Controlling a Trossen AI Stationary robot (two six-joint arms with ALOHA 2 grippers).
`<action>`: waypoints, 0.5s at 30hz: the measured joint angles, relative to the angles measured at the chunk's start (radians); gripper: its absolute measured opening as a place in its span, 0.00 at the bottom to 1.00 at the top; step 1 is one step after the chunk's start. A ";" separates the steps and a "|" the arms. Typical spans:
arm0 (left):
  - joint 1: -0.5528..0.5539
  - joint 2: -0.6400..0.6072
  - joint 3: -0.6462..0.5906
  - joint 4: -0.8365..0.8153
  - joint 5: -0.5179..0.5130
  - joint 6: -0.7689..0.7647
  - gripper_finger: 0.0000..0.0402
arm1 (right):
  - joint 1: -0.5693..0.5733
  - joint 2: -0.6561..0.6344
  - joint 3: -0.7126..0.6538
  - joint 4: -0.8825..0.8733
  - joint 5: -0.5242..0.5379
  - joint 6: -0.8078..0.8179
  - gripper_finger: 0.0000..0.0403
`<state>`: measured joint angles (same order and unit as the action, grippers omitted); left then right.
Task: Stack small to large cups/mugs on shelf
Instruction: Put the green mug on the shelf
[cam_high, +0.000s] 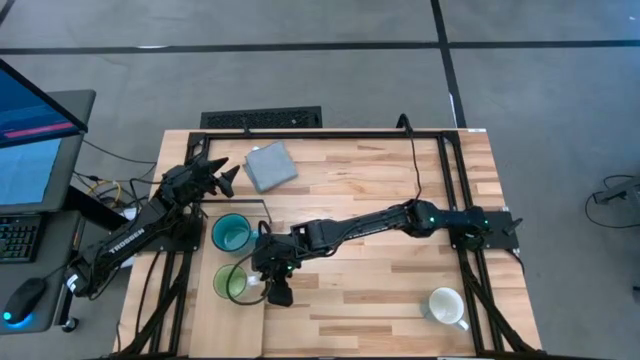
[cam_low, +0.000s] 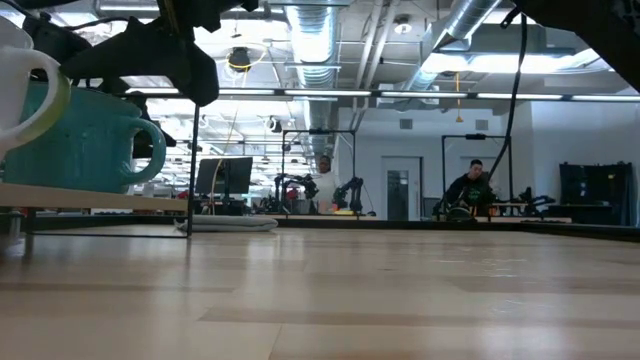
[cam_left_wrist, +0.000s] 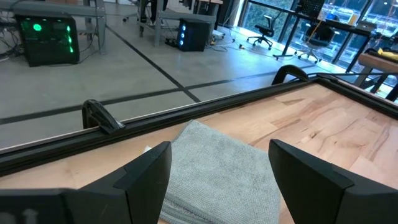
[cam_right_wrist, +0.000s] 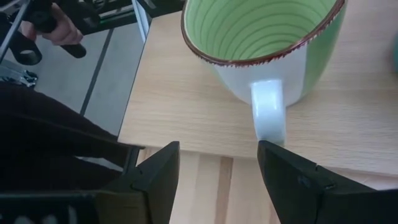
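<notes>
shelf (cam_high: 225, 320): green mug (cam_high: 230, 281) | right gripper (cam_high: 270, 291) beside handle, fingers wide | left gripper (cam_high: 226, 176) fingers apart

Three mugs are showing, one teal-blue mug (cam_high: 232, 233), one light green mug (cam_high: 230, 281) and one white mug (cam_high: 446, 306), alongside one grey pad (cam_high: 270, 165), one shelf (cam_high: 216, 325) and two arms over the surface (cam_high: 380, 280).

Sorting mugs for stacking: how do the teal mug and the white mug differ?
The teal mug stands on the pale shelf beside the green mug; the white mug stands alone on the striped tabletop, far right. Teal looks slightly wider than white. Both are upright, handled and ungripped.
</notes>
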<state>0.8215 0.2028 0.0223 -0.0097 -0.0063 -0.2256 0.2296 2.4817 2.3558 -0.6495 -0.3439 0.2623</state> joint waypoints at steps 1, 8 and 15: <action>0.000 0.000 0.000 0.000 0.000 0.000 0.65 | 0.001 0.000 0.000 0.000 -0.002 0.000 0.59; 0.000 0.000 0.000 0.000 0.000 0.000 0.65 | 0.006 0.000 0.000 0.011 -0.003 0.000 0.59; 0.000 0.000 0.000 0.000 0.000 -0.005 0.65 | 0.006 0.000 0.000 -0.078 0.005 0.075 0.59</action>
<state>0.8215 0.2028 0.0223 -0.0098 -0.0063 -0.2306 0.2352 2.4817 2.3558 -0.7271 -0.3390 0.3371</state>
